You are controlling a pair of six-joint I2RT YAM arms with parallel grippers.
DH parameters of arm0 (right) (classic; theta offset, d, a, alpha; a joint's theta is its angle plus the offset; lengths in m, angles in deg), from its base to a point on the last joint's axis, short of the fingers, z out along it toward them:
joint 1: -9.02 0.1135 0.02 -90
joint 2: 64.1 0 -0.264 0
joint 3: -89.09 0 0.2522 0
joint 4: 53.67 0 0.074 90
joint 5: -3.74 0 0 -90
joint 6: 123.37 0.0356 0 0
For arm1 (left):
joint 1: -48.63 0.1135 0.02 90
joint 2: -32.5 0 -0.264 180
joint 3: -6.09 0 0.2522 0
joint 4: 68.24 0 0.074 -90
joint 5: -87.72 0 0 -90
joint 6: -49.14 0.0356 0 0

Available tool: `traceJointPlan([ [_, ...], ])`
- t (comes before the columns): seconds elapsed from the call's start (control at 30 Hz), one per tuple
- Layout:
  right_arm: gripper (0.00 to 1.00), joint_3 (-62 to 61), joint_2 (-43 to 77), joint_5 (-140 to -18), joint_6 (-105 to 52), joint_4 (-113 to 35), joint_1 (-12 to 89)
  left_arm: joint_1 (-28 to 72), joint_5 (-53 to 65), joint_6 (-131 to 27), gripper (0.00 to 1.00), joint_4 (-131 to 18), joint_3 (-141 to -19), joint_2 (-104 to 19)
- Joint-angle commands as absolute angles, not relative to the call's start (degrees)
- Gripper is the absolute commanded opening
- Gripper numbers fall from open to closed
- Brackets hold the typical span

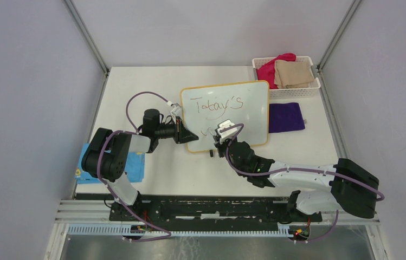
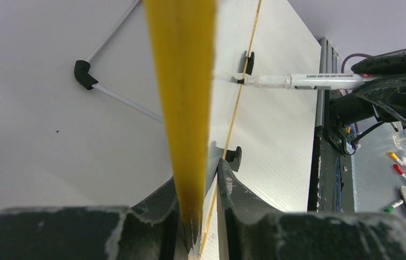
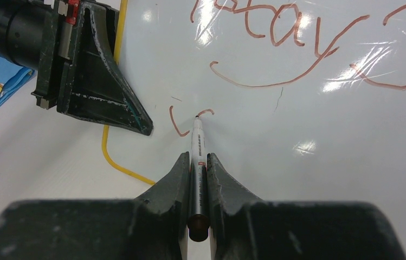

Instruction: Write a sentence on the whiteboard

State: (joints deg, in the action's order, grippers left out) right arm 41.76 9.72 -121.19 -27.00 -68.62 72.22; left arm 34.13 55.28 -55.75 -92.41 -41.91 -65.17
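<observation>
Black fingers of the right end effector pinch a slim marker, tip on the whiteboard at mid-tabletop, a light, stiff, slippery-looking panel best gripped by its yellow frame, where the left end effector clamps its edge beside the unfinished sentence.

Lighting: bright, even, from overhead; we find only faint, soft shadows. Glare: white patches across the whiteboard, right wrist view. Focus: left wrist view soft nearest the lens; top view sharp.

Glossy whiteboard, matt pale table, soft cloths in plastic basket
</observation>
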Motion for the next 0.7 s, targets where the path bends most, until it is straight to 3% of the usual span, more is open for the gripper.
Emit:
traceJointPlan([
  [0.0, 0.0, 43.6, 8.7, -119.2, -24.9, -69.1, 72.3, 32.8, 49.3, -52.2, 0.02, -84.3, -41.2, -67.7],
  [0.3, 0.0, 48.0, 7.5, -117.1, -24.0, -68.8, 74.0, 32.8, 49.3, -52.3, 0.02, -84.3, -41.3, -67.8],
  [0.67, 0.0, 44.0, 12.1, -113.5, -24.5, -69.5, 76.3, 32.8, 49.3, -52.3, 0.02, -84.3, -41.3, -67.8],
])
